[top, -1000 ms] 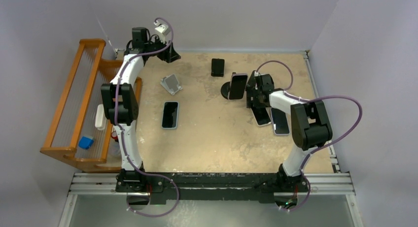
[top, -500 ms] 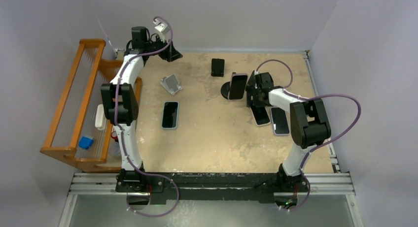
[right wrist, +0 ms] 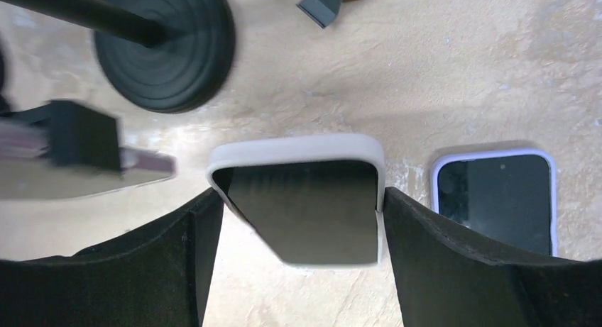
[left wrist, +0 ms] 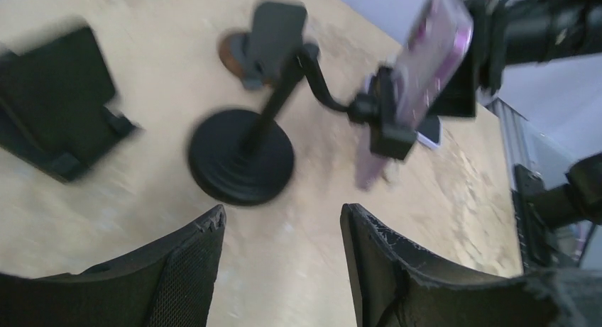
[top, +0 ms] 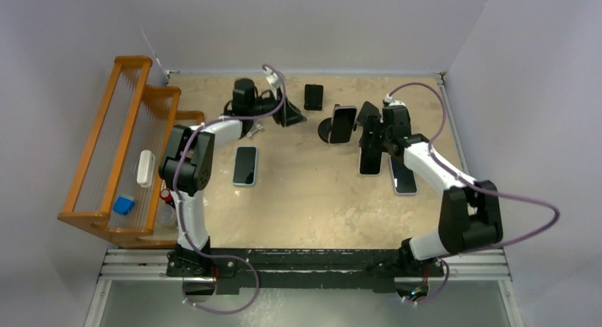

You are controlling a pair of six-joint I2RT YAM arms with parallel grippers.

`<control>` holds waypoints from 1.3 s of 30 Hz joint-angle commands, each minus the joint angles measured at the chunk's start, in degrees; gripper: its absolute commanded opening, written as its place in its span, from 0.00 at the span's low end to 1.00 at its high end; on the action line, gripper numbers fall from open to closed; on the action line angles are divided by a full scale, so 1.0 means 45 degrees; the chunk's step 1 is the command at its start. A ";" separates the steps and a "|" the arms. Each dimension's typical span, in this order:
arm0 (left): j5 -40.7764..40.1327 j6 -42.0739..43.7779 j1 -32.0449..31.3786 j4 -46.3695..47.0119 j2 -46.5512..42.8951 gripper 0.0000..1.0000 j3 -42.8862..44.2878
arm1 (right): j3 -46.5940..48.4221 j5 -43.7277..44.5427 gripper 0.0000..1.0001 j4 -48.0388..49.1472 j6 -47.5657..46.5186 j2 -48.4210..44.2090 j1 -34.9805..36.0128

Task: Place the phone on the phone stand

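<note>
Right wrist view, centre: right tool [right wrist: 299, 199] pinches white-cased phone [right wrist: 305, 224] by its side edges, already lifted off the table; left tool [left wrist: 282, 213] open, empty.

Right pincer [top: 370, 141] holds a phone [top: 370, 162] — just beside the stand [top: 324, 130].

Stand base [left wrist: 241, 164] just ahead of left jaws

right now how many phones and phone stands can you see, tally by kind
phones: 4 (mounted phone, phone in the right gripper, phone near the left arm, lavender-cased phone lying flat)
phone stands: 3 (round-base stand, black folding stand, blurred brown-based stand)
total: 7; the left arm may hide more
</note>
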 commanded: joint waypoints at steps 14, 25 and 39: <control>-0.5473 -0.0109 -0.3336 0.4749 -0.3318 0.58 -0.7438 | -0.2729 -0.1279 0.38 0.2723 0.1861 -0.3130 0.0225; -0.6034 0.0123 -0.4468 0.5361 -0.2515 0.59 -0.7505 | -0.2403 -0.0260 0.57 0.1976 0.2182 -0.3624 0.0496; -0.6039 0.0147 -0.4469 0.4822 -0.3439 0.58 -0.8619 | 0.0787 0.3280 0.97 -0.0480 0.5418 0.0661 0.0457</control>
